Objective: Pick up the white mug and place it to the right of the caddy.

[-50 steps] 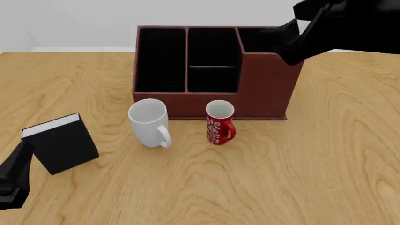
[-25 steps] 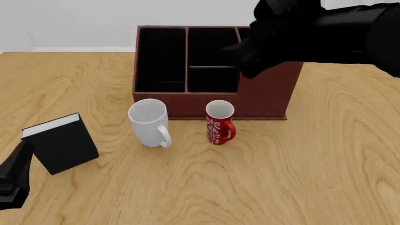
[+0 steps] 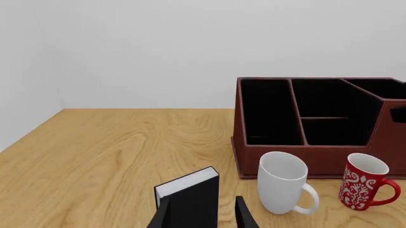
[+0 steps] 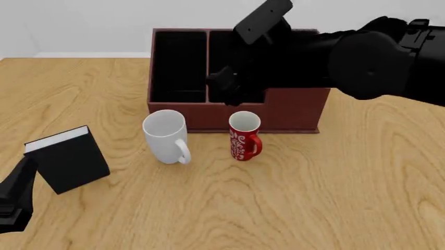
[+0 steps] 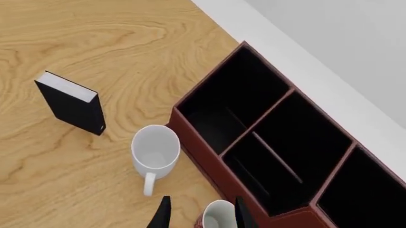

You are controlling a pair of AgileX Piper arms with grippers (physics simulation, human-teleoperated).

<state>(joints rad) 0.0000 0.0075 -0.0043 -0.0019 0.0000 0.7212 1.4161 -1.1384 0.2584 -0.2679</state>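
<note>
Right now the biggest thing out there is the wooden table (image 4: 334,198), and sitting toward its far side is the caddy (image 4: 292,112), that dark red-brown box with black-lined compartments, open side facing up and toward the arms. Across the top of it stretches the right arm (image 4: 375,57), a big black mass coming in from the right of the front view and covering the caddy's right-hand compartment. Its right gripper (image 5: 198,214) hangs in the air above the caddy's near wall, and the right wrist view shows two dark fingers (image 5: 161,216) spread apart with open space between them, nothing held; directly beneath that gap sits the rim of the red mug.

Down at the near left corner, the left arm (image 4: 15,200) is low by the table edge. The left gripper (image 3: 203,216) has its two fingertips apart as well, empty, with the black book (image 4: 68,159) just in front of them. That book stands upright on the table, white pages showing along its top, well to the left of the mugs.

And the white mug (image 4: 165,136): upright on the table, just in front of the caddy's left compartment, handle turned toward the near right, untouched by either gripper. Beside it on the right, a little apart, stands the smaller red mug (image 4: 244,136) with its white swirl pattern, handle pointing right.
</note>
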